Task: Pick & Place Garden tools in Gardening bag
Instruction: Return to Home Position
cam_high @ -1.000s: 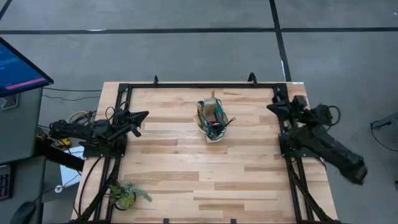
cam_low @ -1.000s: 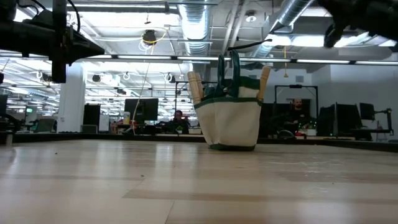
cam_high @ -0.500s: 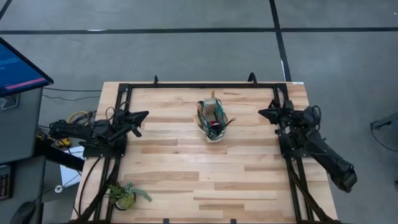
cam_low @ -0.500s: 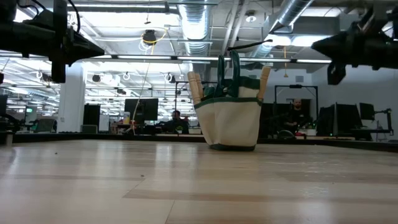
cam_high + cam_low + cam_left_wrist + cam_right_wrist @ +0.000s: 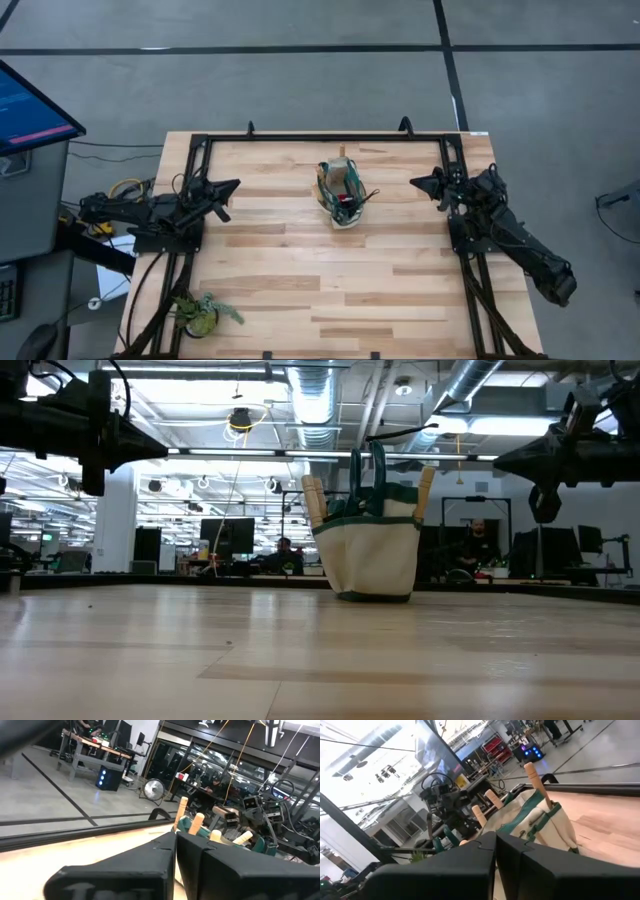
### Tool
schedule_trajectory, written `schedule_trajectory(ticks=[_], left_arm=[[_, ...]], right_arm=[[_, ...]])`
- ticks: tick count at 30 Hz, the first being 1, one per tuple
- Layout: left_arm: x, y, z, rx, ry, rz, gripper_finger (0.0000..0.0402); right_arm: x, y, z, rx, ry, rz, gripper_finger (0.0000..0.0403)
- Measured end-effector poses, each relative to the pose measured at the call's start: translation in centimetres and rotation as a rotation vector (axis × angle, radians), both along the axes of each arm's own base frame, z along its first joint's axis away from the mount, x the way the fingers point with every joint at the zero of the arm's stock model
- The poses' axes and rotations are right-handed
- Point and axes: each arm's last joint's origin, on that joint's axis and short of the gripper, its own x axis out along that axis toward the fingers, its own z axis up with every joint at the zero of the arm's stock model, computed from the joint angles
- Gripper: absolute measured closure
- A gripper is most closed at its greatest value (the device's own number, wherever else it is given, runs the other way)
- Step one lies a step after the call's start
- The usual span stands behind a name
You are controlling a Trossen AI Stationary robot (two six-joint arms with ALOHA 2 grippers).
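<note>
The cream gardening bag (image 5: 342, 194) with dark green trim and handles stands upright on its base at the middle of the far half of the wooden table (image 5: 300, 290). Wooden tool handles (image 5: 313, 500) stick up out of it; a red piece and a dark tool show inside from above. My left gripper (image 5: 235, 184) hovers shut at the table's left edge, pointing level toward the bag. My right gripper (image 5: 415, 182) hovers shut at the right edge, also pointing at the bag (image 5: 540, 825). Both hold nothing.
A leafy green plant clump (image 5: 200, 312) lies at the table's near left corner. A black frame (image 5: 320, 137) runs around the table. A monitor (image 5: 30, 105) stands off the left side. Bare wood lies between the bag and each gripper and across the near half.
My right gripper has come down and swung from the far right corner toward the bag, turning level, and stays shut. The bag and my left gripper have kept still.
</note>
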Motion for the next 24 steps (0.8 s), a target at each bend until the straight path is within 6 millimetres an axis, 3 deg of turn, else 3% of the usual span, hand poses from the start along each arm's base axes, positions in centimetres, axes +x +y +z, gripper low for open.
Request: schedule_trajectory(ticks=[24], left_arm=[[0.00,0.00,0.03,-0.003,-0.008,0.001,0.0396]], right_arm=[[0.01,-0.01,-0.06,-0.004,0.005,0.000,0.0397]])
